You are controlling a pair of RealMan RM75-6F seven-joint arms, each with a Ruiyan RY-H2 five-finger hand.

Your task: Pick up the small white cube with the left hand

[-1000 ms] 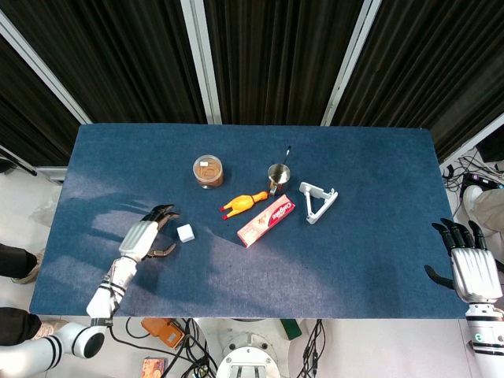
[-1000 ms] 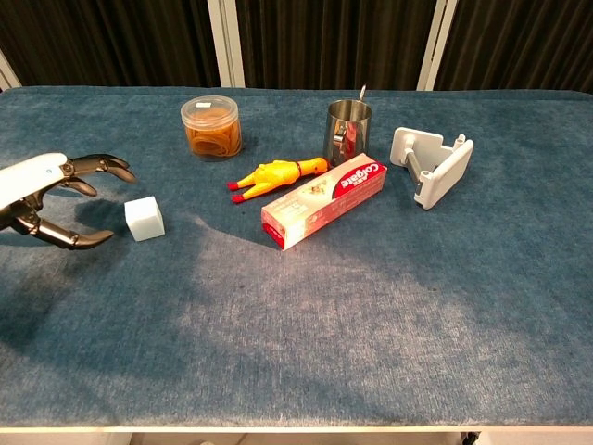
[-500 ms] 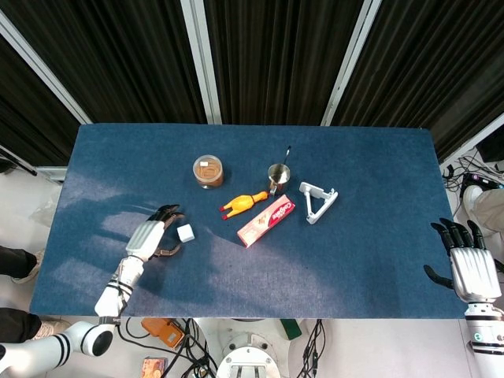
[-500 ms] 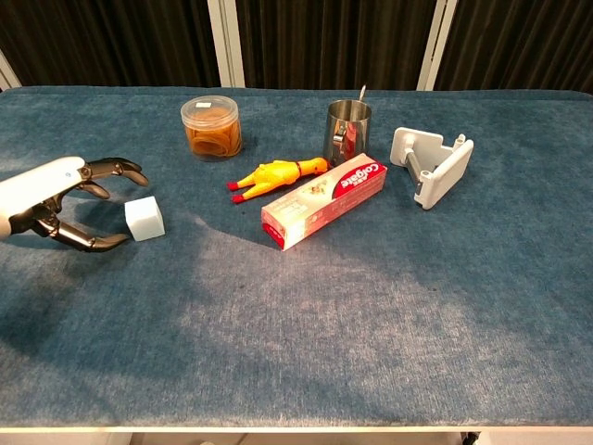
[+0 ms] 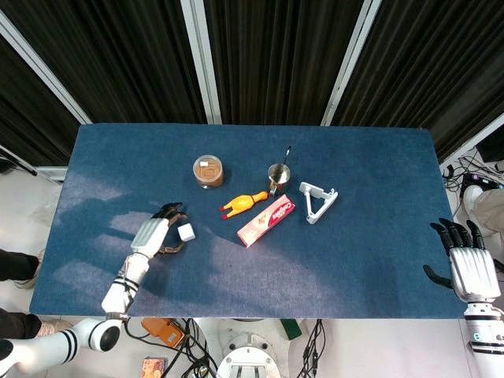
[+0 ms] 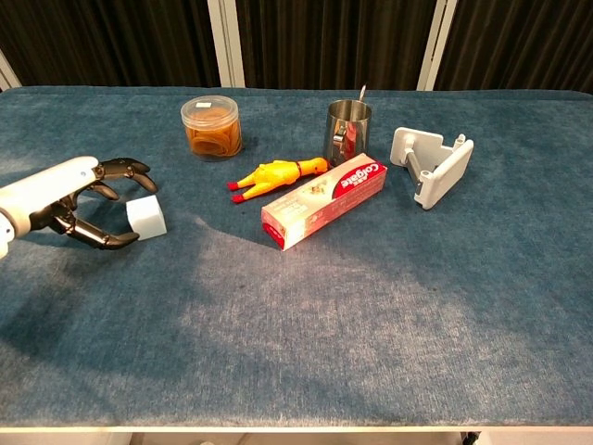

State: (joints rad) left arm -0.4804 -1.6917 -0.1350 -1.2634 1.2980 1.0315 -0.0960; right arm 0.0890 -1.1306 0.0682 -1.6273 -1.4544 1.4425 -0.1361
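The small white cube (image 6: 146,217) (image 5: 187,231) sits on the blue table at the left. My left hand (image 6: 90,199) (image 5: 160,234) is right beside it on its left, fingers spread and curved around the cube's near and far sides. The hand holds nothing; whether a fingertip touches the cube is unclear. My right hand (image 5: 471,264) shows only in the head view, off the table's near right corner, fingers apart and empty.
A clear tub of rubber bands (image 6: 212,127) stands behind the cube. To its right lie a yellow rubber chicken (image 6: 275,174), a red toothpaste box (image 6: 323,200), a steel cup with a spoon (image 6: 347,131) and a white phone stand (image 6: 431,165).
My left hand has slid right along the table until its spread fingers bracket the cube. The cube and the right hand have not moved.
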